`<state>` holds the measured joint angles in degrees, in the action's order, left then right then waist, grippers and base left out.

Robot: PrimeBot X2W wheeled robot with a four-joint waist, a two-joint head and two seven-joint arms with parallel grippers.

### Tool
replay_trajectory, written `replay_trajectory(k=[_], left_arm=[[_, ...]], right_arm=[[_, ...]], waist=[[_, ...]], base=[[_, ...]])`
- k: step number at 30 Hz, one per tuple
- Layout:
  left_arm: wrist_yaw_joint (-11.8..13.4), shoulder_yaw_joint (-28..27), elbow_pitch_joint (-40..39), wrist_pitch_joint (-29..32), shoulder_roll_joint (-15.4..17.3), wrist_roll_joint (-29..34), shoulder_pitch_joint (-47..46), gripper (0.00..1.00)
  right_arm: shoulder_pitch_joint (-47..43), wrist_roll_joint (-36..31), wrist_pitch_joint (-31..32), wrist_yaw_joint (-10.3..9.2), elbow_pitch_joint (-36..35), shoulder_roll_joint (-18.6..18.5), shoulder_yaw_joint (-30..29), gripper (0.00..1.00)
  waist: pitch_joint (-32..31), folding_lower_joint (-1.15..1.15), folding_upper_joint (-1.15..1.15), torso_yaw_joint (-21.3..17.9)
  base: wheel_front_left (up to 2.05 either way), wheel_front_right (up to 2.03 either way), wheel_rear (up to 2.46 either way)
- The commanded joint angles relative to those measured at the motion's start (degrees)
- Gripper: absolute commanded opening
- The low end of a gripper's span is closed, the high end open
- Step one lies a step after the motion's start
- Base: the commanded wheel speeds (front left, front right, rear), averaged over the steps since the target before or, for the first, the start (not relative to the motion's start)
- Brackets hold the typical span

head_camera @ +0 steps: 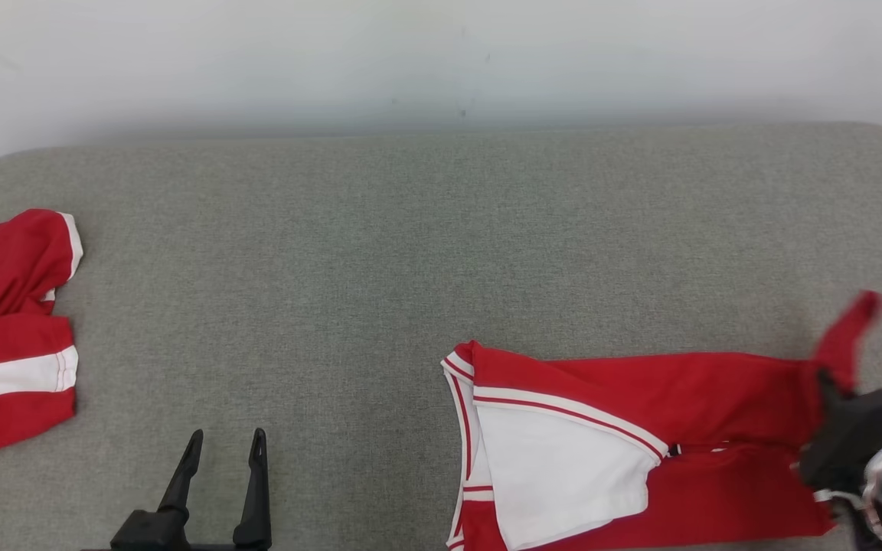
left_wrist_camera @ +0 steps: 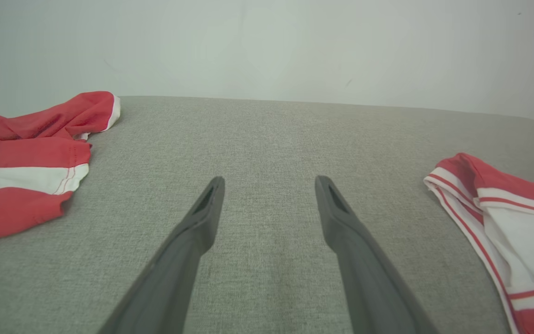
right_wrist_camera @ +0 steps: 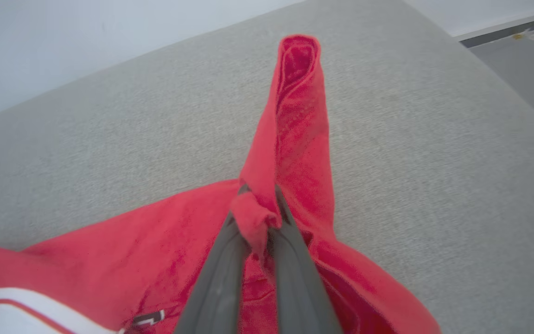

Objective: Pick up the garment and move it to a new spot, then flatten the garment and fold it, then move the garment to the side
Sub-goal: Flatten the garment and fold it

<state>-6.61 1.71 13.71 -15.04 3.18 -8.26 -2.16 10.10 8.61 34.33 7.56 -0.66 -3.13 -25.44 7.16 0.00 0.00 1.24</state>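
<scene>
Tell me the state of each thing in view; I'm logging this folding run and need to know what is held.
Left gripper: open, empty.
Right gripper: shut on a pinch of red fabric.
Red-and-white garment: mostly lying on the grey surface, partly folded over, one red end lifted by the grip.
Second red garment: crumpled at the surface's left edge, no gripper on it.

We see soft, even, bright light with only faint shadows. In the head view the right pincer (head_camera: 826, 383) and the raised tip of the red garment (head_camera: 678, 390) are blurred; the wall (head_camera: 441, 61) behind looks hazy.
</scene>
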Motion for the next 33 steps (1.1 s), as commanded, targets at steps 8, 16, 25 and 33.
replay_trajectory(k=[8, 16, 25, 33], left_arm=[[0.2, 0.0, 0.3, -0.2, -0.1, -0.6, 0.0, 1.00], [0.2, 0.5, 0.6, -0.2, -0.2, -0.9, -0.9, 1.00], [0.2, 0.6, 0.8, -0.2, -0.2, -1.1, -0.8, 1.00], [0.3, 0.7, 0.6, -0.2, -0.3, -1.3, -0.6, 1.00]], right_arm=[[-5.4, 9.2, 1.0, -0.16, -3.1, 0.3, 16.8, 0.00], [-3.2, 10.0, -1.1, -0.16, 1.1, 0.3, 27.8, 0.00], [-0.4, 10.5, -1.8, -0.16, 6.1, 0.3, 35.5, 0.00], [1.4, 11.8, -3.4, -0.16, 10.3, 0.3, 38.3, 0.07]], waist=[[-0.2, 0.00, 0.00, 0.9], [0.0, 0.00, 0.00, 1.8], [0.0, 0.00, 0.00, 2.9], [0.2, 0.00, 0.00, 3.3]], base=[[0.00, 0.00, 0.00], [0.00, 0.00, 0.00], [0.00, 0.00, 0.00], [0.00, 0.00, 0.00]])
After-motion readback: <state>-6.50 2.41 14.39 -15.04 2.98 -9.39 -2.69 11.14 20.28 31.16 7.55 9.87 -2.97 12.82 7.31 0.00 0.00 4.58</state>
